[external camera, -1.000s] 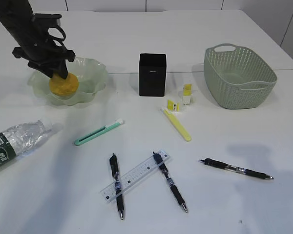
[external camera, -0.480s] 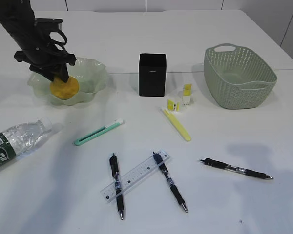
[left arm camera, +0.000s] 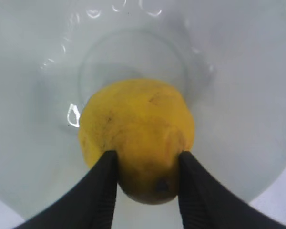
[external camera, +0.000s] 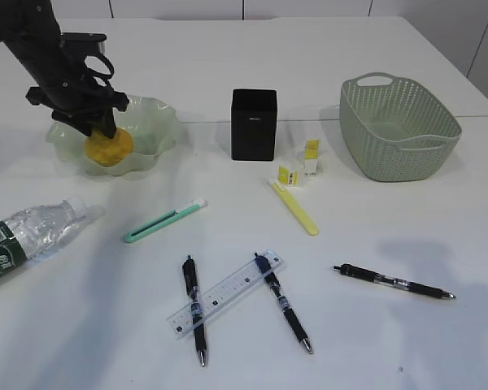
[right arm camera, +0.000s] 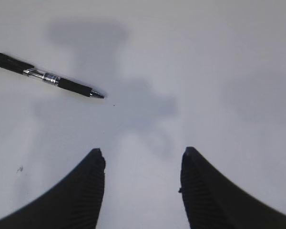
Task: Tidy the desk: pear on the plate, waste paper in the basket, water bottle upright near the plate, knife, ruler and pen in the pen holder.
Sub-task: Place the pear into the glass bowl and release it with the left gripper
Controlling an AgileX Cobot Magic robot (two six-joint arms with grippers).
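Pear (left arm camera: 138, 155) inside plate (external camera: 159, 114), low over plate centre, clamped betw. fingers of left gripper (left arm camera: 148, 167), which sits directly above. Release judged next; straight-up exit needed. Right gripper (right arm camera: 142, 164) open, empty, far off over desk (right arm camera: 219, 57).

Left arm: black, entered from the upper left corner of the exterior view, angled downward to the right; wrist bent so the left gripper (external camera: 102, 130) pointed down; its two dark fingers (left arm camera: 97, 191) stood partly apart, each pressed against one flank of the pear (left arm camera: 138, 155), clamping it near its upper end. Right arm: not seen in the exterior view; the right gripper (right arm camera: 142, 160) showed only in its wrist view, hovering above the bare surface (right arm camera: 219, 67); its two dark ribbed fingers (right arm camera: 88, 191) stood spread with nothing between them.
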